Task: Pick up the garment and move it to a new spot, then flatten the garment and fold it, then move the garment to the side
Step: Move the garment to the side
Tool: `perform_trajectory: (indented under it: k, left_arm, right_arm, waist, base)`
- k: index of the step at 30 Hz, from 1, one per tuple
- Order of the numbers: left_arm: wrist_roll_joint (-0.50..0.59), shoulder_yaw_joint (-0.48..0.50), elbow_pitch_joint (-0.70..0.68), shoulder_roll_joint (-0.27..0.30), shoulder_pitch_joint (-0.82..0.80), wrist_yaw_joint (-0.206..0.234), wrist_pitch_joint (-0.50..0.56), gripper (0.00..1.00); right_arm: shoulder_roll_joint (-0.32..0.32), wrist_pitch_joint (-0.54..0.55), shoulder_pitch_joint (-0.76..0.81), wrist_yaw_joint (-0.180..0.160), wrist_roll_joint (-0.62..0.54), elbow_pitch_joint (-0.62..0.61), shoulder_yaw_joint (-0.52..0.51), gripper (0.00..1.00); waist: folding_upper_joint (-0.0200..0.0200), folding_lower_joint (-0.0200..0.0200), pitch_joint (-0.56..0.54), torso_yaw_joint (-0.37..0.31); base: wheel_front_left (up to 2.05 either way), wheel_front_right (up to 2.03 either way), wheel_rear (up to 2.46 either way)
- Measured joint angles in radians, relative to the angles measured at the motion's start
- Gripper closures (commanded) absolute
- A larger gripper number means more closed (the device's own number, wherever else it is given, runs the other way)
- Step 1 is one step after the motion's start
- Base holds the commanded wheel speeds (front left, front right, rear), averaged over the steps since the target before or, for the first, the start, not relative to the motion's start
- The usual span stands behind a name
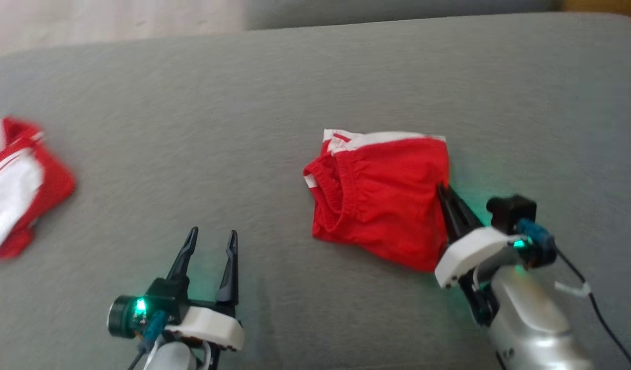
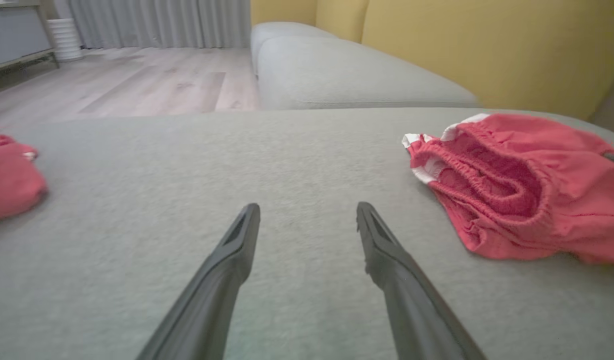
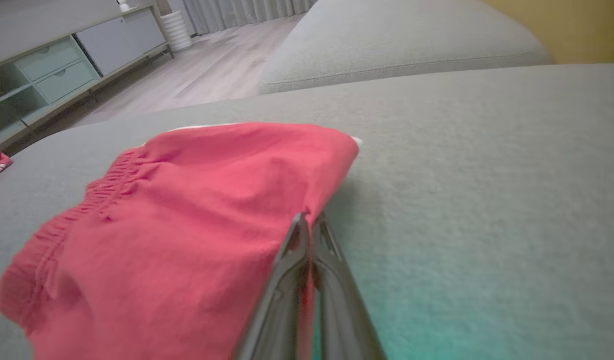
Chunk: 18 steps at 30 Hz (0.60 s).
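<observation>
The garment point(image 1: 382, 195) is a pair of red shorts with white trim, lying folded and crumpled on the grey cushion point(image 1: 295, 92). My right gripper point(image 1: 443, 189) is shut on the garment's right edge; in the right wrist view the two fingers pinch the red cloth point(image 3: 187, 240) at their tips point(image 3: 307, 220). My left gripper point(image 1: 211, 237) stands open near the front left, well apart from the garment, with nothing between its fingers point(image 2: 237, 250). In the left wrist view the garment point(image 2: 527, 195) lies to the right, elastic waistband facing me.
A second red-and-white garment point(image 1: 17, 185) lies at the cushion's far left edge. Another grey cushion point(image 2: 347, 75) and yellow backrests point(image 2: 487, 50) lie beyond. Wooden floor point(image 2: 137, 80) and a low cabinet point(image 3: 62, 65) are past the cushion's edge.
</observation>
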Motion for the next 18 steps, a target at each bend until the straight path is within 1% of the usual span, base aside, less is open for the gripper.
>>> perform_trajectory:
  k: [6, 12, 16, 18]
  left_arm:
    - [-0.018, -0.056, -0.012, 0.001, -0.003, -0.006, 0.0, 0.0]
    - [-0.029, -0.122, -0.013, 0.001, -0.012, -0.009, 0.0, 0.0]
    - [-0.035, -0.153, -0.012, 0.001, -0.015, -0.01, 0.0, 0.0]
    - [-0.043, -0.162, -0.012, 0.0, -0.026, -0.014, 0.0, 0.0]
  right_arm:
    - [-0.001, 0.0, 0.04, 0.0, -0.007, -0.016, -0.001, 1.0]
    - [-0.001, 0.0, 0.057, 0.0, 0.013, -0.041, -0.044, 1.0]
    - [-0.001, 0.0, 0.071, 0.0, -0.003, -0.043, -0.053, 1.0]
    - [-0.001, 0.0, 0.069, 0.0, -0.048, -0.044, -0.06, 1.0]
  waist:
    - [0.0, 0.0, -0.012, -0.161]
    - [0.0, 0.0, -0.01, -0.308]
    - [0.0, 0.0, 0.001, -0.376]
    - [0.0, 0.0, 0.016, -0.389]
  base:
    - [0.0, 0.0, 0.0]
    - [0.0, 0.0, 0.0]
    - [0.0, 0.0, 0.0]
    - [0.0, 0.0, 0.0]
